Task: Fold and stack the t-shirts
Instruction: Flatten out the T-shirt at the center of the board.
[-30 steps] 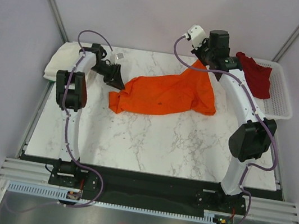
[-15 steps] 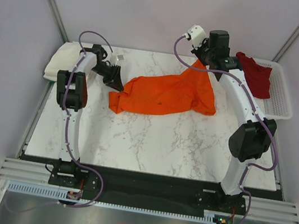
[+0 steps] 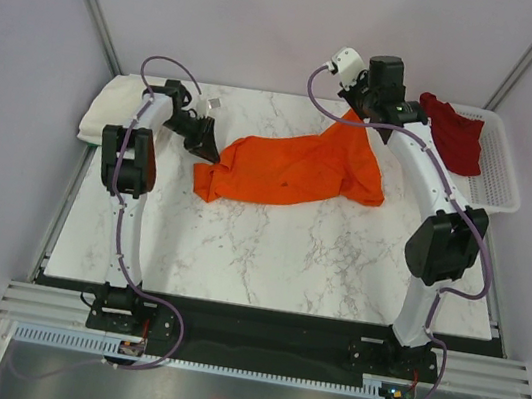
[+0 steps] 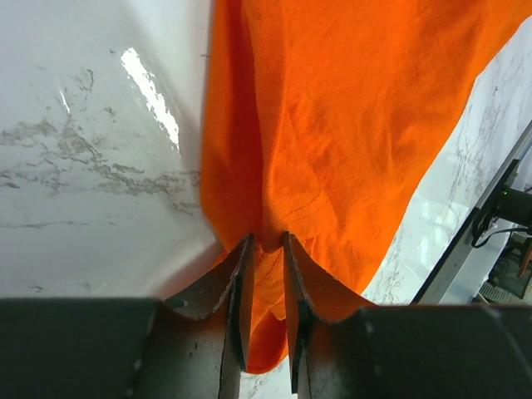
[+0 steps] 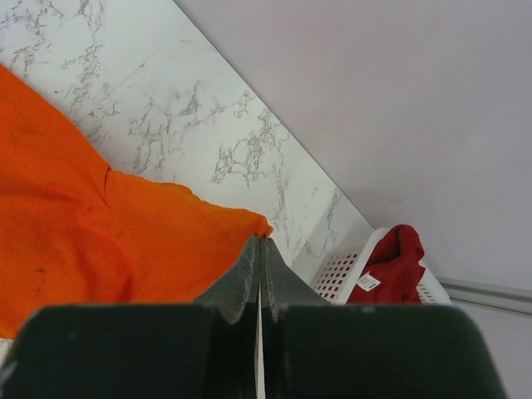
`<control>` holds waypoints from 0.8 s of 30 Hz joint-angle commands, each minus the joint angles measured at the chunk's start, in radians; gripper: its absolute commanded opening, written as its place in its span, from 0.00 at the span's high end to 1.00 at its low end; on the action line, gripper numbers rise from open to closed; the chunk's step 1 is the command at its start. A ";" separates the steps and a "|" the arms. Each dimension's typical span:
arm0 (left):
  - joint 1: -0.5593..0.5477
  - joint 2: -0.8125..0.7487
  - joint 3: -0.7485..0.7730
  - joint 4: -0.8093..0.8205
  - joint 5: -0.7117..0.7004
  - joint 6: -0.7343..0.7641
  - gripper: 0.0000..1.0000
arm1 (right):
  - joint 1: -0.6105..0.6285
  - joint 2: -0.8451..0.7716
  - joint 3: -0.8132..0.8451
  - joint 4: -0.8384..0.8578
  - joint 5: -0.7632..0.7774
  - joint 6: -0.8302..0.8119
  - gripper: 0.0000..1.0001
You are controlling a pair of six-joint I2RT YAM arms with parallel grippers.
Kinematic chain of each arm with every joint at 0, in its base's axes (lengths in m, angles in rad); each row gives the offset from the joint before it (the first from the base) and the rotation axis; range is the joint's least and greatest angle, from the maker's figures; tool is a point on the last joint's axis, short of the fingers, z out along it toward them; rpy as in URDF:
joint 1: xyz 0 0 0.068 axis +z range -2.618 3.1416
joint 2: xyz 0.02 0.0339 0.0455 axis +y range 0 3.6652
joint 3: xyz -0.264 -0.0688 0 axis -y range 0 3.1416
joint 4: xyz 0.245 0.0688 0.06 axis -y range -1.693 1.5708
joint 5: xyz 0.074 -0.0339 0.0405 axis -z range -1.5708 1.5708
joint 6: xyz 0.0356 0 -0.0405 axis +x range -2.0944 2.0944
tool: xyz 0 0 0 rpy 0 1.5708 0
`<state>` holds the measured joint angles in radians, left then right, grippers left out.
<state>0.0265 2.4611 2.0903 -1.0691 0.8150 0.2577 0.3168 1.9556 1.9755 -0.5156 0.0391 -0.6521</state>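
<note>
The orange t-shirt (image 3: 296,169) lies spread across the middle of the marble table (image 3: 268,251). My left gripper (image 3: 211,150) sits low at the shirt's left edge. In the left wrist view its narrow jaws (image 4: 266,239) are closing on a fold of the orange cloth (image 4: 349,125). My right gripper (image 3: 353,115) is shut on the shirt's far right corner and holds it raised off the table. In the right wrist view the orange cloth (image 5: 83,241) ends at the tips of my right gripper (image 5: 263,238). A dark red t-shirt (image 3: 455,136) hangs crumpled over the basket's far left part. A cream-white t-shirt (image 3: 97,117) lies folded at the far left.
A white mesh basket (image 3: 500,176) stands at the back right of the table, also seen in the right wrist view as the basket (image 5: 337,274) with the dark red shirt (image 5: 391,266) in it. Grey walls close in the back and sides.
The right arm has shifted slightly with the raised corner. The left gripper stays at the shirt's left edge, and the shirt lies much as before.
</note>
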 commanded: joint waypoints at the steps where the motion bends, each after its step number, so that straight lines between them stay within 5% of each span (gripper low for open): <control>1: -0.010 -0.004 0.019 -0.008 0.047 -0.009 0.73 | 0.004 -0.003 0.033 0.022 -0.008 0.014 1.00; 24: -0.016 -0.047 0.057 0.008 -0.036 0.006 0.84 | 0.005 0.006 0.039 0.022 -0.016 0.029 1.00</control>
<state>0.0143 2.4611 2.1056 -1.0676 0.7898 0.2581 0.3168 1.9629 1.9755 -0.5156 0.0380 -0.6418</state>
